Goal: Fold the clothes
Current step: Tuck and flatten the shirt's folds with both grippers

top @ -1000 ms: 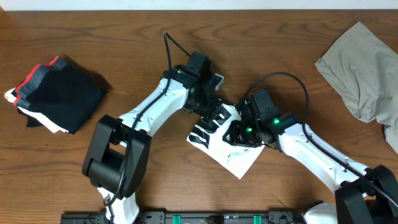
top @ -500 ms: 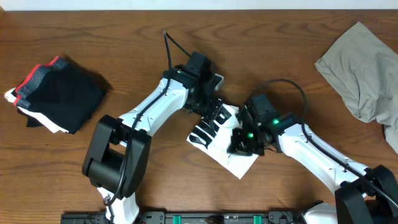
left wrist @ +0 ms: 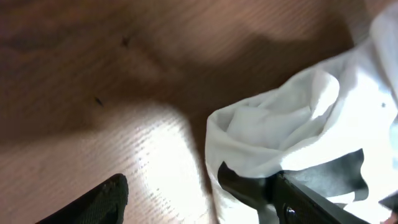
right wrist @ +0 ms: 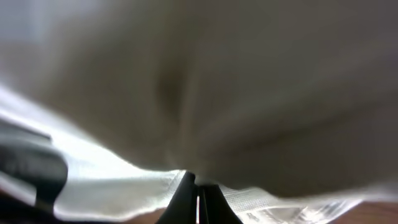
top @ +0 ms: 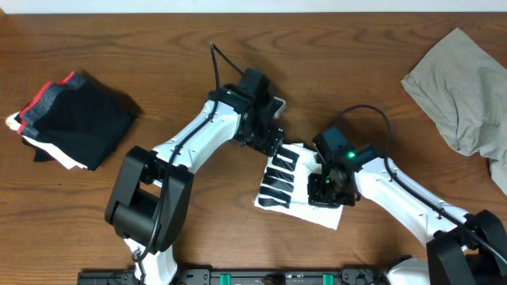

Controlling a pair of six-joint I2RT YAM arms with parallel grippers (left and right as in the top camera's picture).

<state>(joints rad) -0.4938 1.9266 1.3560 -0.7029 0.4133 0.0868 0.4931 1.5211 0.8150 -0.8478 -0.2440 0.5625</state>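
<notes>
**Striped garment lies mid-table (top: 158,47), between the two pincers**

The left gripper (top: 271,144), jaws apart, sits at the far-left corner of the white striped garment (top: 309,210), with bunched cloth beside one finger. The cloth slants toward the near right, where the right gripper (top: 326,190), its arm low, seems pinched on the edge, though its wrist view is blurred.

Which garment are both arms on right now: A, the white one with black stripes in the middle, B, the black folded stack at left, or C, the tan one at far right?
A: the left end effector and right end effector both meet the white striped garment mid-table.
</notes>
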